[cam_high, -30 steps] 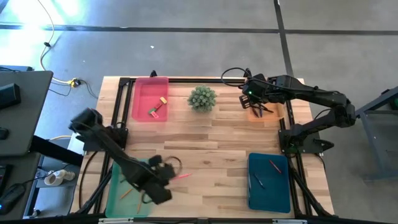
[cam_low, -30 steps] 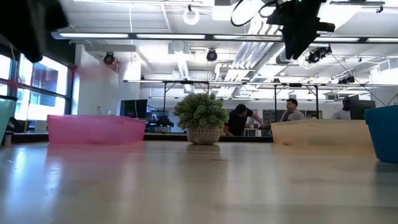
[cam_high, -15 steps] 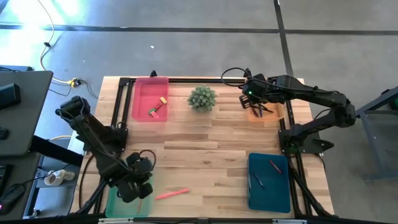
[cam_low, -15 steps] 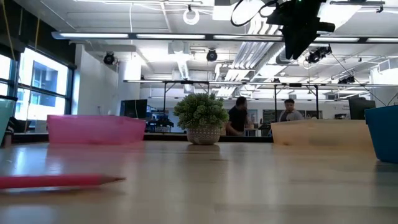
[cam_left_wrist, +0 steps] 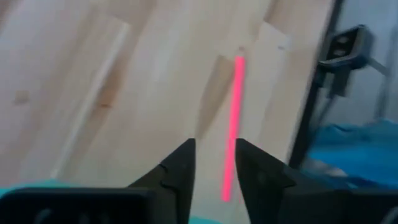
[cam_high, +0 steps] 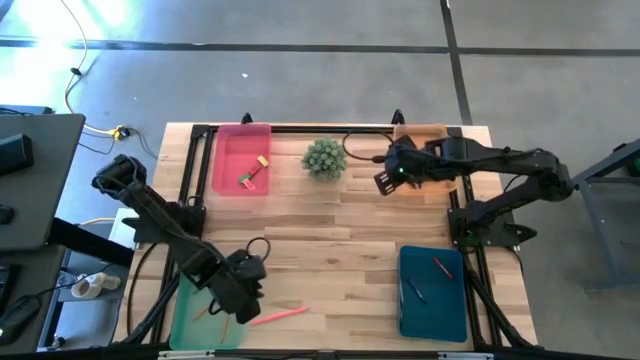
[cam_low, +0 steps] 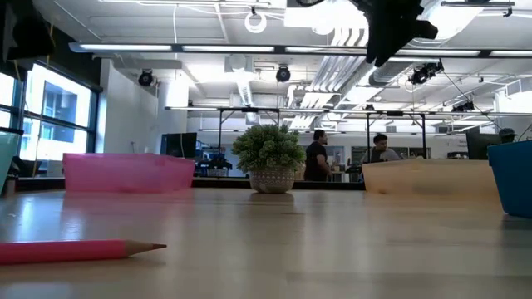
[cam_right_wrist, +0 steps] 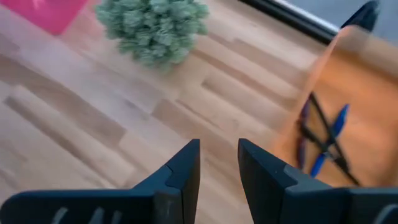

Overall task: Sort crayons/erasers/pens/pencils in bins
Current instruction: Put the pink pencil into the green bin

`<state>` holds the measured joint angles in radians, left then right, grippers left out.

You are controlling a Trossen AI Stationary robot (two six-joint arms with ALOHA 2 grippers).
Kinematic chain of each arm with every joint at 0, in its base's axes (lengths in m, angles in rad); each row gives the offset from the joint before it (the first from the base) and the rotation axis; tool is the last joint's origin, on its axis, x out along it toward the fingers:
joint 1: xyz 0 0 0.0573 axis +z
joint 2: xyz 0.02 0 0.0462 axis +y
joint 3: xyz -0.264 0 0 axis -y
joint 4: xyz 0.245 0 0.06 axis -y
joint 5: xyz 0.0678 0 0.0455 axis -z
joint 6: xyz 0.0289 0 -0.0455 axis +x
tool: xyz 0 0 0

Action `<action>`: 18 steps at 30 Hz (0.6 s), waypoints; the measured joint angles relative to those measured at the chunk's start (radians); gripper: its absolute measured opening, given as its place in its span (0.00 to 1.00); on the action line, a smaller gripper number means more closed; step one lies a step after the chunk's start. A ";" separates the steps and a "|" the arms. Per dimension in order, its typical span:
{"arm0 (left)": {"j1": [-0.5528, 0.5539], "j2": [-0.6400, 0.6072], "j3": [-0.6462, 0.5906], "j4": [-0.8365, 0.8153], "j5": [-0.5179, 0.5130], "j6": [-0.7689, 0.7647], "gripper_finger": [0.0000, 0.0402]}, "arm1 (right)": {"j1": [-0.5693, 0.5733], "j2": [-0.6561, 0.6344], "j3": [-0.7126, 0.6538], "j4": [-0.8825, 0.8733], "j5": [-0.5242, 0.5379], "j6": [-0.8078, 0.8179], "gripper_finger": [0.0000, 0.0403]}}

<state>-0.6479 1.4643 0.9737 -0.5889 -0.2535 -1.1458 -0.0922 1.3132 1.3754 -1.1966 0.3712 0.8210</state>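
A pink-red pencil [cam_high: 277, 314] lies flat on the wood table near its front edge, just right of the light green bin [cam_high: 195, 312]; the low view shows the same pencil [cam_low: 79, 250]. My left gripper [cam_high: 247, 298] hovers over the pencil's left end, open. In the left wrist view the pencil [cam_left_wrist: 231, 124] runs away from the gap of my left gripper [cam_left_wrist: 214, 144]. My right gripper [cam_high: 385, 180] hangs open and holds nothing between the plant and the orange bin [cam_high: 432, 132]. The pens [cam_right_wrist: 320, 140] lie in that bin.
A small potted plant [cam_high: 325, 158] stands at the far middle. The pink bin [cam_high: 241, 160] holds erasers. The teal-blue bin [cam_high: 432, 290] holds a red crayon [cam_high: 441, 266] and a dark one. Orange pencils lie in the green bin. Bare wood spans the table's middle.
The pink-red pencil, which stuck out of my left gripper a second ago, has come down and now lies on the table. My left gripper swung left over the green bin, then came back toward the pencil. My right gripper has moved from over the orange bin toward the plant.
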 joint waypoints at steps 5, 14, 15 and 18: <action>0.059 0.000 0.038 0.031 0.092 0.093 0.31 | 0.089 0.000 0.000 0.005 0.003 0.107 0.24; 0.103 0.000 0.241 -0.053 0.088 0.353 0.25 | 0.262 0.013 0.000 0.004 0.052 0.289 0.24; 0.109 0.000 0.263 -0.063 0.087 0.378 0.24 | 0.277 0.017 0.000 0.004 0.052 0.305 0.24; 0.130 0.000 0.321 -0.084 0.085 0.456 0.22 | 0.312 0.028 0.000 0.002 0.052 0.339 0.24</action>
<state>-0.5181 1.4643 1.2947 -0.6734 -0.1680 -0.6894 0.2202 1.3413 1.3754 -1.1949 0.4236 1.1596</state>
